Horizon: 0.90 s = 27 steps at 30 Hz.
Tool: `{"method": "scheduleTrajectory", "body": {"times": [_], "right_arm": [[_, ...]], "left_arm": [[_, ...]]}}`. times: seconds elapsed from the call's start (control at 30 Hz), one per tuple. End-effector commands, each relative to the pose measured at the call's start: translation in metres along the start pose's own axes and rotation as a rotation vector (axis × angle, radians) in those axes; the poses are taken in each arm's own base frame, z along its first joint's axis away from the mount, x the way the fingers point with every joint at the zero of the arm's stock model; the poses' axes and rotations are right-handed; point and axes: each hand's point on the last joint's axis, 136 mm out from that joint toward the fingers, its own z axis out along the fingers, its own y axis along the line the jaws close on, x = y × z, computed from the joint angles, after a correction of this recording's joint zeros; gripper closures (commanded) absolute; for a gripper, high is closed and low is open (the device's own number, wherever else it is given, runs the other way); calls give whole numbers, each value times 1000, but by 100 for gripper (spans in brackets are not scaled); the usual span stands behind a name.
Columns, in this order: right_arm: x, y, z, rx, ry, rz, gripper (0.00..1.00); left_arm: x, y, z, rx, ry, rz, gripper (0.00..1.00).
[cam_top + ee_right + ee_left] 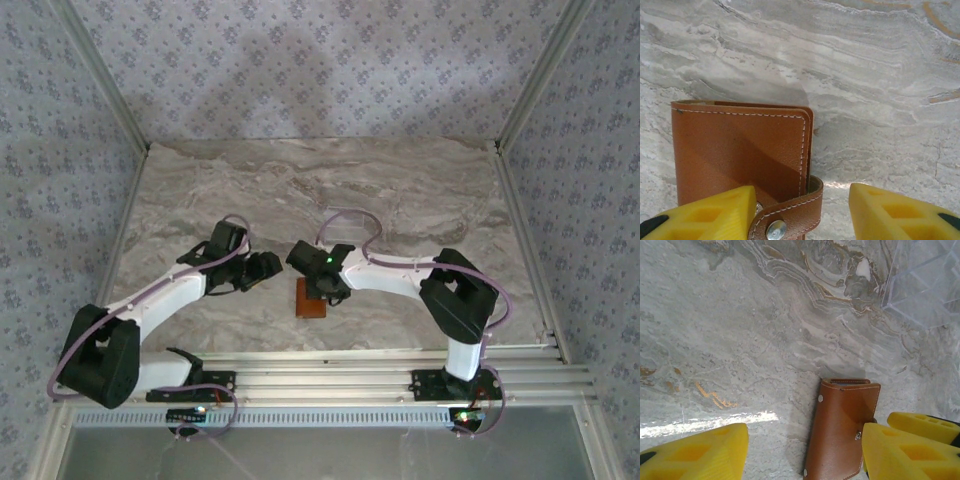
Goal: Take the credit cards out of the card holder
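Brown leather holder lay shut on the marble desk, near middle. Right fingers stood released astride its snap tab, perhaps touching it; left fingers released too, off to the holder's left.

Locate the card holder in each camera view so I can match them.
Top external: card holder, centre, slightly below the middle.
Left wrist: lower right of centre, running off the bottom edge.
Right wrist: lower left, snap tab at bottom.
Shared landmark: the marble table under it.
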Motion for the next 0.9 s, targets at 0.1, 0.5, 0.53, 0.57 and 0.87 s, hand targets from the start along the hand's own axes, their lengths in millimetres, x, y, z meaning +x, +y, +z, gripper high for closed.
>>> {"method": "scheduleTrajectory", "body": {"times": [0.1,0.5,0.53,0.57,0.87], "right_arm": [[0,-9,-13,19,-14,14,57],[9,-17,-4,-14,-9,29,80],[4,-14,-6,-28,-31,32,83],[2,-14,-8,-32,-46,36,85],[-9,-6,-27,-125,-118,60,92]], "left_arm": [[-2,-12,4,-1,3,22,38],[8,-29,20,-22,54,75,41],[10,-30,22,-23,59,80,41],[11,-31,23,-23,64,82,42],[22,-37,32,-3,121,100,46]]}}
